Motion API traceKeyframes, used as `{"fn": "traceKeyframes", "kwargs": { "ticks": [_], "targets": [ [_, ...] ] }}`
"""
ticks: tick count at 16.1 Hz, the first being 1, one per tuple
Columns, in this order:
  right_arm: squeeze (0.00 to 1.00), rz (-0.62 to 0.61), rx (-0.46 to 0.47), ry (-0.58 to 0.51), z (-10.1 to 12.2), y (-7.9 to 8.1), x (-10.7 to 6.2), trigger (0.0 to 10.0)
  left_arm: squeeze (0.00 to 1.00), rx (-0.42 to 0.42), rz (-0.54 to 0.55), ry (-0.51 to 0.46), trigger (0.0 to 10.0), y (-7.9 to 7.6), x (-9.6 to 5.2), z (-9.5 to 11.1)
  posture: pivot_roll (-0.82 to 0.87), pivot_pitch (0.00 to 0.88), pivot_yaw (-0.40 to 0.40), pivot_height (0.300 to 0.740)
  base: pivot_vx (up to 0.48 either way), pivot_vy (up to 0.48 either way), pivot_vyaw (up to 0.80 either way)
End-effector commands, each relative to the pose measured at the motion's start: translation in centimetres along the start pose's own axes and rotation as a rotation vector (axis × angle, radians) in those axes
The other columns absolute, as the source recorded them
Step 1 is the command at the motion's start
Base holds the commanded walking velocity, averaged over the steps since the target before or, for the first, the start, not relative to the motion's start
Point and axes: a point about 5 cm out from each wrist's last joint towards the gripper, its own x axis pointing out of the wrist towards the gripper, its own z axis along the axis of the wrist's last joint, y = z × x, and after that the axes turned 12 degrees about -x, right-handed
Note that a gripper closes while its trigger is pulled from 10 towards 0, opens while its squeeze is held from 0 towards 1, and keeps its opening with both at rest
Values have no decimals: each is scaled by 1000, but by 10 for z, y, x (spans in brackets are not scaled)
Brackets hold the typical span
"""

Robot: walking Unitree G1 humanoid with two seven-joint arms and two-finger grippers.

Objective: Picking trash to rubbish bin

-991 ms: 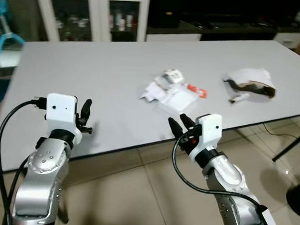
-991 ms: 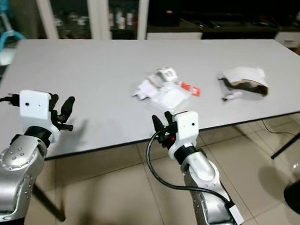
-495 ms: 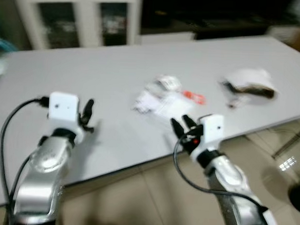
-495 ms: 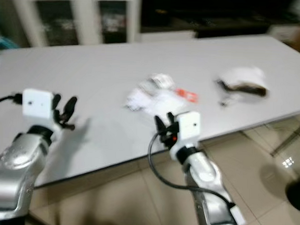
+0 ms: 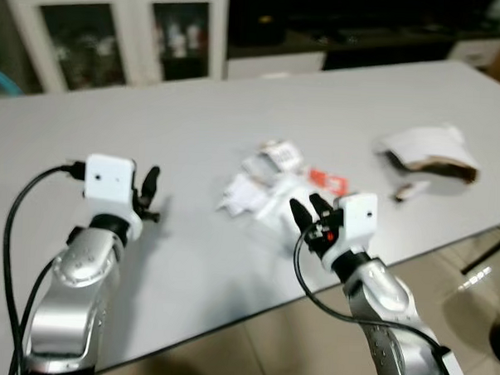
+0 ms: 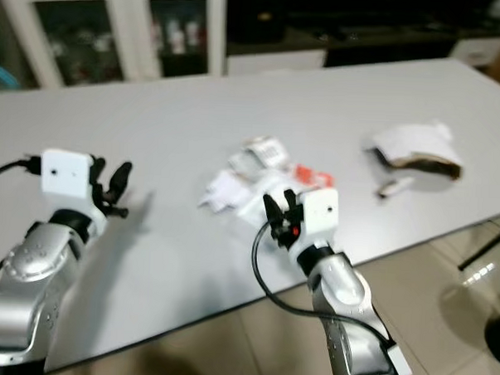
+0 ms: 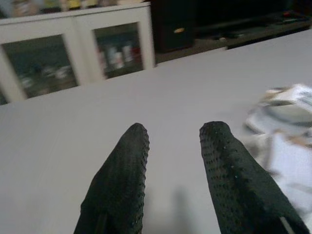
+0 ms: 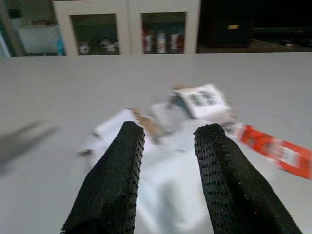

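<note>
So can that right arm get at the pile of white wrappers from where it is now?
Probably yes. The right pincer is open, held above the near edge of the pile of white wrappers and aimed at it, with white paper right under its fingers.

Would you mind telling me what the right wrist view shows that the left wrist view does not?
The right wrist view has the red wrapper and the small printed box lying beyond the open right gripper, with the white paper pile under its fingers. The left wrist view has the open left gripper over bare grey table, the pile off to one side. Both share the table and the white glass-door cabinet behind it.
</note>
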Motion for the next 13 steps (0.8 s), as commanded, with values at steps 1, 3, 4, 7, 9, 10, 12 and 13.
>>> {"fn": "traceKeyframes", "kwargs": {
  "ticks": [1,3,4,7,9,10,12,13],
  "targets": [
    [0,-36,-18,11,0,-8,-6,10000,0,-18,-39,24,10000,-7,-1,-6,-40,57,-34,740,337,0,0],
    [0,-46,-17,25,-1,-7,-14,10000,0,-56,-62,75,10000,-9,-1,-16,-48,64,-38,740,0,0,0],
    [0,-58,-18,34,-3,-9,-17,10000,0,-80,-79,90,10000,-10,1,-21,-47,64,-39,740,0,0,0],
    [0,-91,-18,49,-7,-18,-24,10000,1000,-220,-157,166,10000,-15,17,-36,-48,74,-18,740,0,0,0],
    [0,-109,-32,51,-6,-22,-26,10000,1000,-258,-215,177,10000,-19,33,-37,-57,84,-11,740,0,0,0],
    [0,-126,-33,48,-4,-26,-28,10000,1000,-253,-260,175,10000,-23,43,-36,-64,91,-8,740,0,0,0],
    [0,-141,-49,57,-3,-32,-33,10000,1000,-240,-353,143,10000,-36,66,-33,-82,107,-4,740,0,0,0],
    [0,-148,-51,58,-3,-34,-36,10000,1000,-263,-379,121,10000,-42,76,-30,-100,118,1,740,0,0,0]
  ]
}}
